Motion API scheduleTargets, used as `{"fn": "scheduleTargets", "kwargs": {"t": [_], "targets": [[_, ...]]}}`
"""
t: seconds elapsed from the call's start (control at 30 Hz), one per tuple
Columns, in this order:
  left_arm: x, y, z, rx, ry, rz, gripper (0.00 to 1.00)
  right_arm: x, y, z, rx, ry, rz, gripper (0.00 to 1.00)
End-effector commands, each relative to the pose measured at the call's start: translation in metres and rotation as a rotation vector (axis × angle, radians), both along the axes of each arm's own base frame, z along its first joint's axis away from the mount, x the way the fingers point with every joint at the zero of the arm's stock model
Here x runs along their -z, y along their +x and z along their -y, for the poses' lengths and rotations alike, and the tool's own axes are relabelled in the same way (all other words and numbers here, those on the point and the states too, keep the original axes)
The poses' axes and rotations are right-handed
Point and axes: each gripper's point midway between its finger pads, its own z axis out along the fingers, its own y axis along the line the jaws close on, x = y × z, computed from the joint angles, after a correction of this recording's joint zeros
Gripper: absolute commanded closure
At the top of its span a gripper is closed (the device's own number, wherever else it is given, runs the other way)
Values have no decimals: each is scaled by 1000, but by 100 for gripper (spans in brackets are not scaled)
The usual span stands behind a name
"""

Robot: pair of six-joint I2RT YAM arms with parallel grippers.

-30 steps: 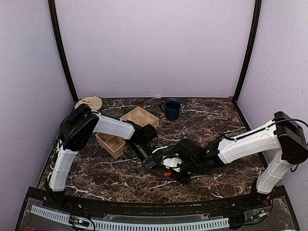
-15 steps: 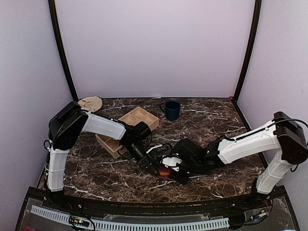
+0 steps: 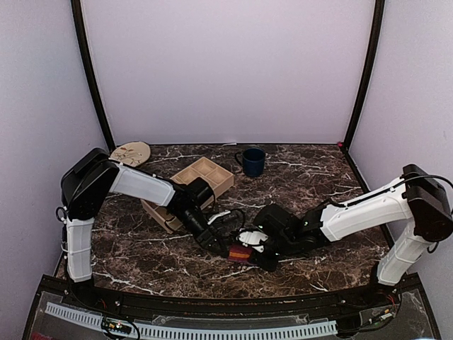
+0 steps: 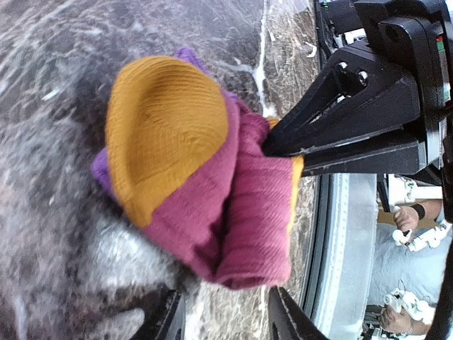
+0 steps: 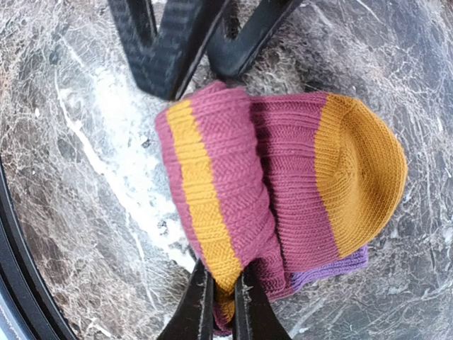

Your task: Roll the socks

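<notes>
One sock (image 5: pixel 283 177) lies on the marble near the table's front edge as a rolled bundle, magenta with orange bands, an orange toe and a purple edge. It shows in the left wrist view as the sock (image 4: pixel 191 163) and from above as the sock (image 3: pixel 238 255). My right gripper (image 5: pixel 223 287) is shut on the orange-striped roll at its near end; from above, the right gripper (image 3: pixel 248 248) sits just right of the bundle. My left gripper (image 4: pixel 223 315) stands open just short of the bundle's magenta end, nothing between its fingers. From above, the left gripper (image 3: pixel 224 245) is just left of the sock.
A wooden divided tray (image 3: pixel 191 185) lies behind the left arm. A dark blue mug (image 3: pixel 252 161) stands at the back centre and a round wooden disc (image 3: pixel 131 152) at the back left. The table's black front rim (image 4: pixel 333 234) runs close to the sock.
The left arm has drawn back a little to the left, still close to the sock, so the bundle now shows more fully from above. The right gripper has kept its hold and place.
</notes>
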Motion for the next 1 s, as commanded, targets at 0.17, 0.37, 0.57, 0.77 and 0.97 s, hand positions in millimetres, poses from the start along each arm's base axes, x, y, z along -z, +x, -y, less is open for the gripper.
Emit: {"fn": "scheduleTargets", "kwargs": {"t": [0.17,0.37,0.57,0.77,0.97], "targets": [[9,19,-34,-127,128,209,57,4,-9,-5,-21,-28,-80,100],[-7,39,-44,-254,100,384,57,0,-14,-11,-43,-25,-125,100],[-25,46,-61,-406,38,511,57,1,-23,-17,-86,-59,-199,100],[-55,31,-70,-464,-97,666,56,-1,-26,-28,-105,-69,-297,100],[-57,-10,-51,-303,-122,819,56,-5,-26,-38,-117,-74,-391,100]]}}
